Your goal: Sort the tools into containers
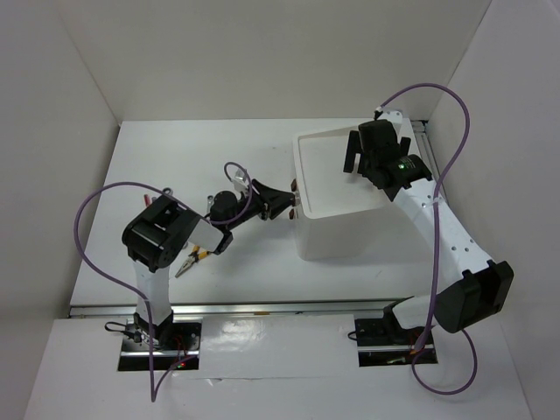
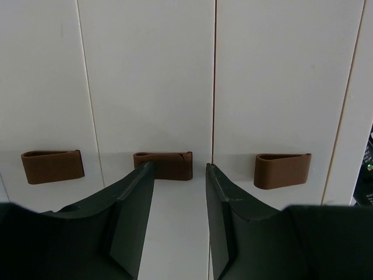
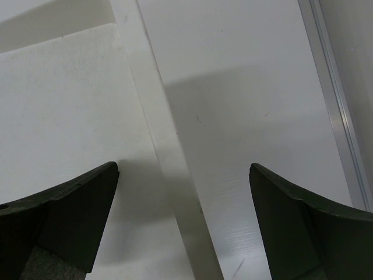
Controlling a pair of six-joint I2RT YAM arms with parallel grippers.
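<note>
White desk (image 1: 262, 149) carries the box (image 1: 337, 236); pliers (image 1: 191, 260) lie well left of it. Left claw (image 2: 179, 169), partly open and empty, faces the middle drawer handle (image 2: 169, 164) slightly off-centre; right claw (image 3: 183, 169) gapes wide over the tray rim (image 3: 154, 134). An off-centre pinch could slip off the handle, or pulling could drag the unbraced box.

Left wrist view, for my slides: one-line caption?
Open left pincer faces the white drawer fronts, aimed at the middle brown handle.
</note>
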